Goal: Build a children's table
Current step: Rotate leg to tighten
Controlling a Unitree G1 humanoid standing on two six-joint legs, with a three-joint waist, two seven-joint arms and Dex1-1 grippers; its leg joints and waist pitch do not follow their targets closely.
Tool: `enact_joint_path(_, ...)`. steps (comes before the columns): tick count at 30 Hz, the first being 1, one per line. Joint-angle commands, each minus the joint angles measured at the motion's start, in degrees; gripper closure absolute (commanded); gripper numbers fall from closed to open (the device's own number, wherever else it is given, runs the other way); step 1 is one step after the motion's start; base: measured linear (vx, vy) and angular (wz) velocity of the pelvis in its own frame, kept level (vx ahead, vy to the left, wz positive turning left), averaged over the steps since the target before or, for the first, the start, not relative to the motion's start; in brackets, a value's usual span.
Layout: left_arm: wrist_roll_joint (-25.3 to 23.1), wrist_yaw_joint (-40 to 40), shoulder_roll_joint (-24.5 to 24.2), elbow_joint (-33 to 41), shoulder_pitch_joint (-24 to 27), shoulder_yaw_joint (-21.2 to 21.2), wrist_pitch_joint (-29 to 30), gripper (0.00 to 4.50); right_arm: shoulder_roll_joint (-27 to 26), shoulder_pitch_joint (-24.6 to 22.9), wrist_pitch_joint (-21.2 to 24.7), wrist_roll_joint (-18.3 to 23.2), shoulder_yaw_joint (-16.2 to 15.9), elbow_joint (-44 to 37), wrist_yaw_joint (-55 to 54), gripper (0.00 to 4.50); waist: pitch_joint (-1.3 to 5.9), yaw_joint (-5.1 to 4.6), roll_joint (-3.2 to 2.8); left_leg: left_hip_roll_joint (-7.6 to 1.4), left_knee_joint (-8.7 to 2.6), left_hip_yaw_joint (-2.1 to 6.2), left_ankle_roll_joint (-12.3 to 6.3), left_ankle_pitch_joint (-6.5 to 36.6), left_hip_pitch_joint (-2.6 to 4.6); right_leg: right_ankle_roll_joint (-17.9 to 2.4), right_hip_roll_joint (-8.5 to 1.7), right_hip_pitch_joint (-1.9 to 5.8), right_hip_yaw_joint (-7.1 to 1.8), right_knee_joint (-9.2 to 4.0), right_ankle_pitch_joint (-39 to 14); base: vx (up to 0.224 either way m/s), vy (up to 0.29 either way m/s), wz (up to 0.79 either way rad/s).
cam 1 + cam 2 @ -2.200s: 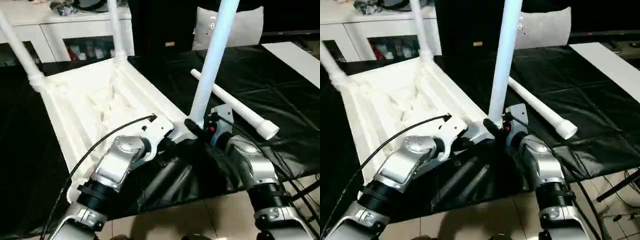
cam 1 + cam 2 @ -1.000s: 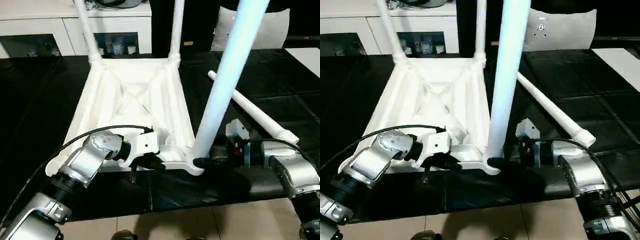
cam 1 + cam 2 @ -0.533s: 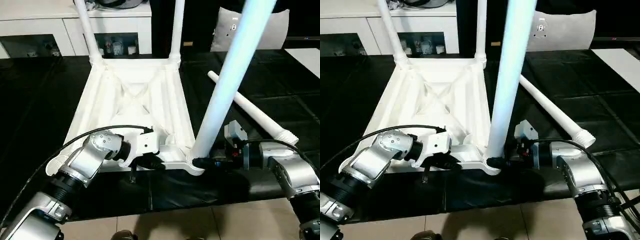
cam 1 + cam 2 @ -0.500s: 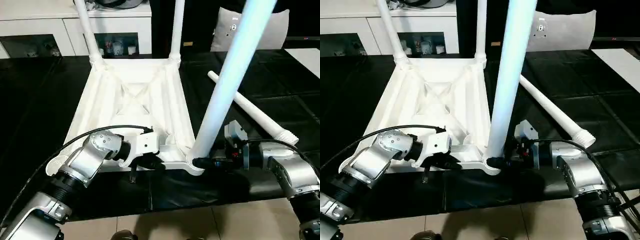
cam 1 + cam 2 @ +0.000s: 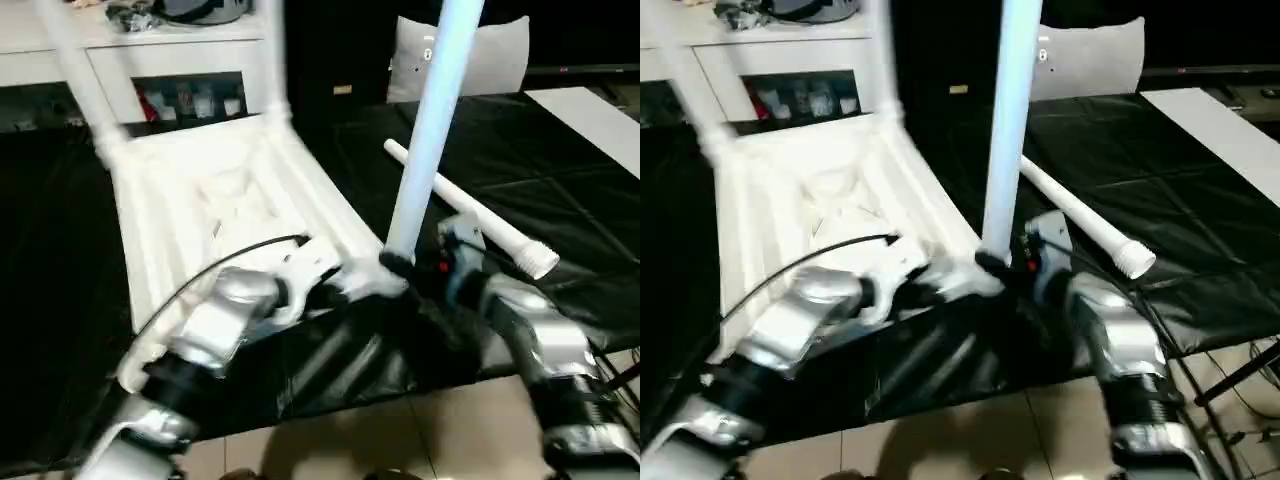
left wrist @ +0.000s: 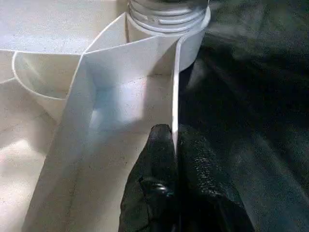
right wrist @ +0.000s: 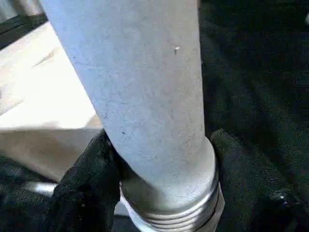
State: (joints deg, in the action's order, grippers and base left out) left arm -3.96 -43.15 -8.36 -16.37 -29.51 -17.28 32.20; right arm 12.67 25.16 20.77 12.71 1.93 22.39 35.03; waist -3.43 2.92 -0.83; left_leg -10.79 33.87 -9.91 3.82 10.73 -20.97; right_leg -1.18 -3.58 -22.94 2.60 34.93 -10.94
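1. Change vs a sec ago: the upturned tabletop [image 5: 215, 205] has swung round on the black work table [image 5: 560, 170]. It lay square-on to the robot; now it sits skewed, near corner pointing toward the robot's right. The head view tilted too, so part of that shift may be the camera's.
2. Left gripper [image 6: 175, 145]: fingers pressed together, pinching the thin rim wall of the tabletop just beside the corner socket.
3. Right gripper [image 7: 159, 159]: fingers [image 7: 84, 179] wrapped round the base of the upright leg [image 5: 430, 130], just above its threaded collar. They've narrowed onto it vs a sec ago.
4. Meaning, as I judge it: left holds the top steady while right turns this leg into its socket, which drags the top round. Leg looks nearly seated but not home.
5. Two far legs [image 5: 80, 80] stand in the back corners, blurred.
6. The spare leg [image 5: 470, 215] lies on the cloth just beyond the right arm, prob. for the near-left corner.
7. Around: white cabinet [image 5: 150, 60] and a grey cushion [image 5: 495, 55] behind.
8. In the way: spare leg sits near the right wrist's path; cloth bunches under the near corner.
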Motion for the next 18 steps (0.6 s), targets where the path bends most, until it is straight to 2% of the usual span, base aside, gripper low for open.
enact_joint_path(1,1.26,2.89,3.16,0.04,-1.03,0.22,-0.32,4.50,-2.04,-0.10,-0.12,-1.86,-2.75,1.44,-2.24,2.00,2.91,0.39,0.90,-1.53,-4.09,0.69,-2.42,11.29,0.13,-6.92,-4.09,2.26,-2.10,-6.00,-23.60,0.000,0.000,0.00)
enact_joint_path(3,0.47,3.67,3.99,0.81,-0.92,-0.29,0.47,4.50,-3.30,-0.26,-2.21,-2.31,-2.45,1.83,-3.38,1.30,3.07,0.43,0.82,-1.67,-4.11,0.66,-2.58,10.23,-0.05,-7.57,-4.02,2.33,-2.12,-5.61,-20.18,0.000,0.000,0.00)
enact_joint_path(5,0.35,3.36,3.39,1.56,-0.71,-0.64,0.58,4.50,-3.69,-0.73,-2.45,-1.56,-1.95,1.24,-2.87,1.27,3.28,0.49,0.79,-1.70,-4.00,0.64,-3.04,8.40,-0.21,-8.69,-3.93,2.52,-2.19,-5.07,-15.53,0.000,0.000,0.00)
enact_joint_path(7,0.15,1.73,1.41,2.21,-0.33,-1.52,-0.43,4.50,-2.99,-1.48,-2.97,-0.75,-1.88,-0.06,-0.94,1.01,3.29,0.56,0.74,-1.71,-3.89,0.51,-3.99,7.21,-0.22,-10.12,-3.92,2.68,-2.26,-4.73,-11.06,0.000,0.000,0.00)
enact_joint_path(11,-0.47,-0.45,-1.01,2.01,0.04,-2.43,-2.10,4.50,-0.98,-2.41,-4.15,-0.03,-2.19,-1.46,2.36,0.69,3.19,0.60,0.72,-1.70,-3.93,0.47,-4.41,7.57,-0.19,-10.55,-3.92,2.83,-2.17,-4.81,-10.92,0.000,0.000,0.00)
enact_joint_path(12,-0.70,-1.21,-1.68,1.68,0.03,-2.79,-2.93,4.50,-0.26,-2.53,-4.72,-0.02,-2.34,-1.47,3.17,0.45,3.18,0.55,0.73,-1.69,-3.92,0.43,-4.40,7.63,-0.22,-10.55,-3.91,2.81,-2.20,-4.78,-11.07,0.000,0.000,0.00)
enact_joint_path(13,-0.86,-3.71,-3.49,1.43,0.13,-3.65,-4.65,4.50,1.92,-3.10,-6.27,-0.14,-2.56,-1.72,6.36,0.45,3.34,0.71,0.46,-1.83,-3.89,0.48,-4.12,7.93,-0.06,-10.67,-3.99,2.83,-2.18,-4.82,-11.13,0.000,0.000,0.00)
enact_joint_path(16,-0.60,-6.21,-5.26,1.28,0.15,-4.35,-5.25,4.50,4.28,-3.87,-7.16,0.44,-2.53,-2.70,10.55,0.31,3.30,0.89,0.42,-1.91,-3.93,0.47,-4.35,8.00,-0.10,-11.22,-3.95,2.93,-2.22,-4.60,-9.72,0.000,0.000,0.00)
enact_joint_path(17,-0.53,-6.79,-5.68,1.07,0.04,-4.60,-5.51,4.50,4.87,-3.97,-7.32,0.60,-2.49,-2.85,11.59,0.24,3.33,0.92,0.58,-1.96,-3.91,0.44,-4.37,8.33,0.01,-11.51,-3.97,2.88,-2.18,-4.61,-9.88,0.000,0.000,0.00)
enact_joint_path(18,-0.63,-8.14,-6.63,0.64,-0.15,-5.20,-6.31,4.50,6.12,-4.11,-7.21,0.95,-2.38,-3.10,13.31,0.04,3.28,0.95,0.54,-1.98,-3.95,0.46,-4.32,8.72,0.02,-11.59,-3.99,2.87,-2.16,-4.69,-10.54,0.000,0.000,0.00)
